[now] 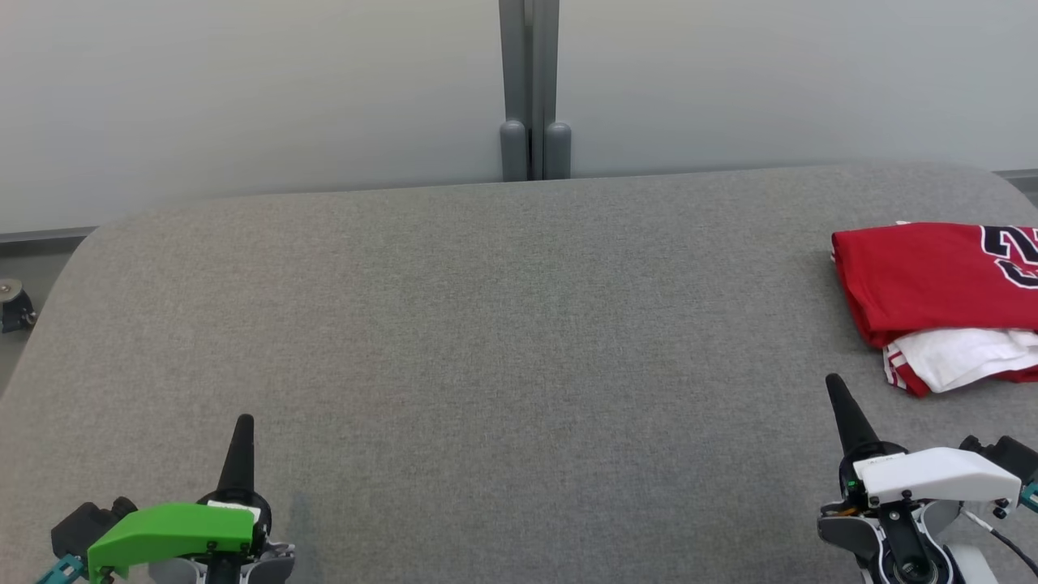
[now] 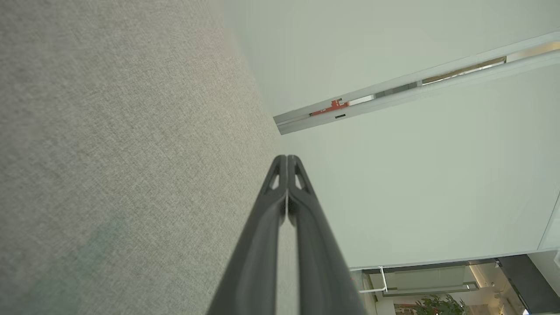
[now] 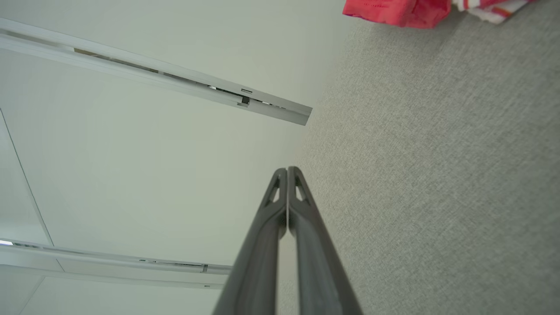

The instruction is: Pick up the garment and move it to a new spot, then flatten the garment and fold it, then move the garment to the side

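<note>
the folded red and white fabric jersey [image 1: 916,276] lies at the right edge of the grey cloth-covered table [image 1: 486,324], so the move-aside step looks done. left tool [image 1: 243,428] and right tool [image 1: 837,393] are both clenched, empty. next prob. only needs arms kept off it.

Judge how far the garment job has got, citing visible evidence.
Done: the red garment lies folded at the right side of the table. In hand: nothing; the left gripper and right gripper sit apart from it, jaws shut and empty. Left: seemingly nothing.
</note>
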`<state>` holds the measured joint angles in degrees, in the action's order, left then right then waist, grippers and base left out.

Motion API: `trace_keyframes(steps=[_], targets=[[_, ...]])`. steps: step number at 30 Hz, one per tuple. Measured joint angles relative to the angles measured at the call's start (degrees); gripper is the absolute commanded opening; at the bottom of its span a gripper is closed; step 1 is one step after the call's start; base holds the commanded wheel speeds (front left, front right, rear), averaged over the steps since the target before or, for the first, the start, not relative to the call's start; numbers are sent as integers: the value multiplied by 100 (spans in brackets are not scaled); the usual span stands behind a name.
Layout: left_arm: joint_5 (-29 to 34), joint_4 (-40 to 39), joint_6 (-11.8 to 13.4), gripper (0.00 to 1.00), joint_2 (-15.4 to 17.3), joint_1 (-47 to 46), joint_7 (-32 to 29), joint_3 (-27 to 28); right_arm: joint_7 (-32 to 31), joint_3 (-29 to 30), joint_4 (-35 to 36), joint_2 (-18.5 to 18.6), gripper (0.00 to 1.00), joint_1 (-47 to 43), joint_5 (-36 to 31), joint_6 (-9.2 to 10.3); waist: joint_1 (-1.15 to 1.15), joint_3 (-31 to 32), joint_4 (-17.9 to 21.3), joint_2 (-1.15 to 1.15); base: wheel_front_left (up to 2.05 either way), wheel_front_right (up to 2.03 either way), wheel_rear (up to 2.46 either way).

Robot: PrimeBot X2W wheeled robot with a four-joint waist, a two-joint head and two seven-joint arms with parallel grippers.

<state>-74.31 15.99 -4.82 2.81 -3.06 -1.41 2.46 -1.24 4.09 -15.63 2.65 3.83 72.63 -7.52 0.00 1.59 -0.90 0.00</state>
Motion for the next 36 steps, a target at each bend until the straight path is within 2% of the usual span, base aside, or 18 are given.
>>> trace_keyframes(steps=[36], targets=[[-1432, -148, -207, 0, -1, -229, -408, 323, -426, 194, 115, 8, 0, 157, 1561, 1, 0, -136, 69, 0, 0, 0, 0]])
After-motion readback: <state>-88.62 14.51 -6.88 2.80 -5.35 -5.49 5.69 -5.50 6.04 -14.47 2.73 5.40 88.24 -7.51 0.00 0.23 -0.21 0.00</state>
